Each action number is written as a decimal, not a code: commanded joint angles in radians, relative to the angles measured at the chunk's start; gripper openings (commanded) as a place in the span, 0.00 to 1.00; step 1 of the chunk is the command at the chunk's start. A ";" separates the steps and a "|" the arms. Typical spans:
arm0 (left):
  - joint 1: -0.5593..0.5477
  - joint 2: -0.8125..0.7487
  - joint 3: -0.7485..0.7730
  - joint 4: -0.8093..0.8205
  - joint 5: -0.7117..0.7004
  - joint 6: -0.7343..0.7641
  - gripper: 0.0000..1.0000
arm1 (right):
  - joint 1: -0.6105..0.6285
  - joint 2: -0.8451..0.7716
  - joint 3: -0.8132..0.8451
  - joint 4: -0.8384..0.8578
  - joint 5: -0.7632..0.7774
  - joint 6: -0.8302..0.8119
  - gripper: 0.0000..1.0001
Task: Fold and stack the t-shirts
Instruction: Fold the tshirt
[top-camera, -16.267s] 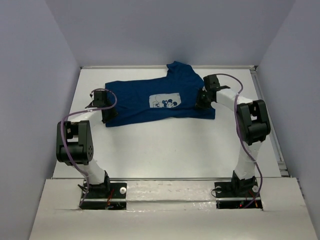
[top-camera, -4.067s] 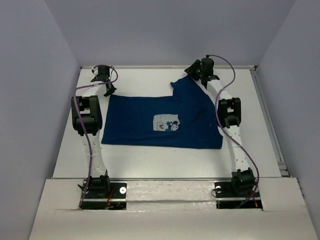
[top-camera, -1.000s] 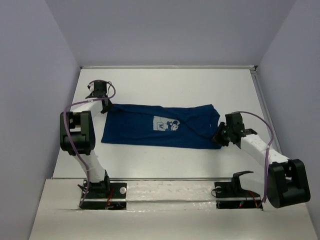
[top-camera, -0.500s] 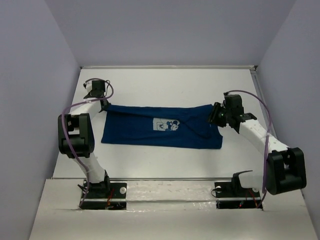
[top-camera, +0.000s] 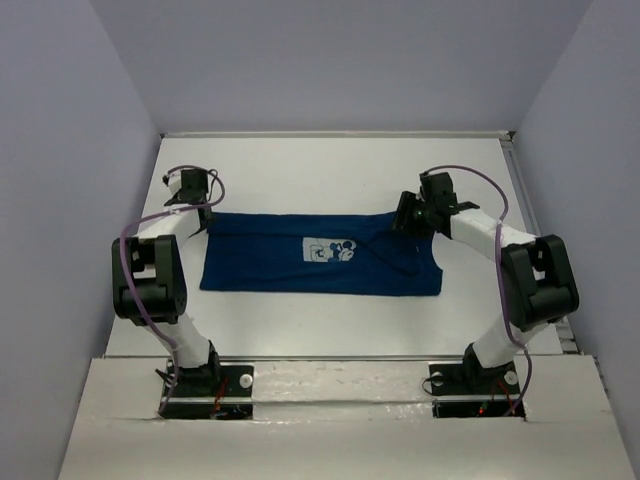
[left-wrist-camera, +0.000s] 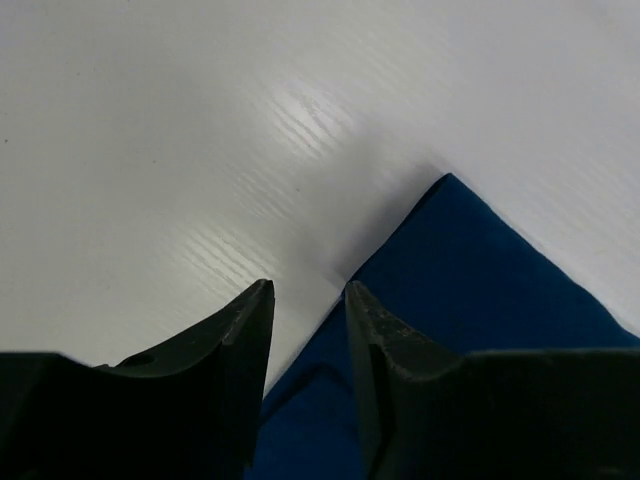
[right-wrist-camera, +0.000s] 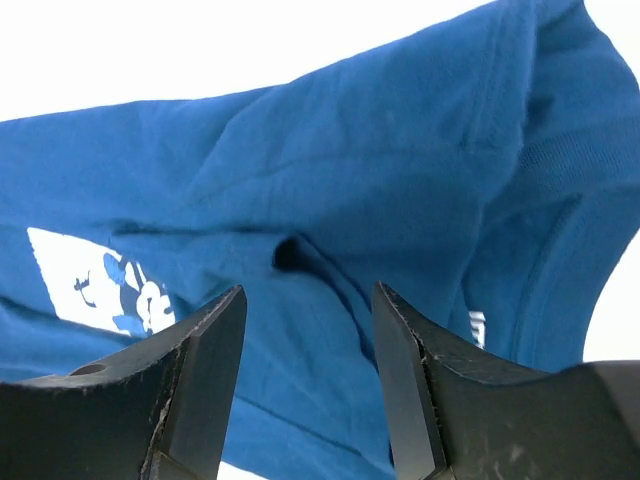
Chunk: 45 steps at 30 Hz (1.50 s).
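Note:
The navy-blue t-shirt (top-camera: 290, 265) lies folded into a long flat band across the white table, its pale Mickey print (top-camera: 330, 249) facing up. My left gripper (top-camera: 196, 212) hovers at the shirt's far-left corner (left-wrist-camera: 470, 270), jaws slightly apart with nothing between them. My right gripper (top-camera: 404, 222) is open over the shirt's far-right edge, above wrinkled cloth (right-wrist-camera: 330, 190) and the print (right-wrist-camera: 100, 285); it holds nothing.
The white table (top-camera: 330, 170) has a raised rim along the back and right side (top-camera: 530, 220). Lilac walls enclose it on three sides. Both arm bases (top-camera: 200, 385) sit at the near edge.
My right gripper swung from the shirt's near-right corner up to its far-right edge. My left gripper stayed near the far-left corner. The shirt is now a narrow folded band.

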 joint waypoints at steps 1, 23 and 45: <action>0.008 -0.064 -0.006 -0.011 -0.017 0.007 0.35 | 0.028 0.048 0.082 0.048 0.016 -0.028 0.60; -0.021 -0.328 -0.103 0.022 0.288 -0.103 0.33 | 0.156 0.067 0.104 -0.064 0.203 0.002 0.05; -0.135 -0.267 -0.080 0.071 0.340 -0.146 0.31 | 0.384 -0.154 -0.146 -0.148 0.133 0.265 0.60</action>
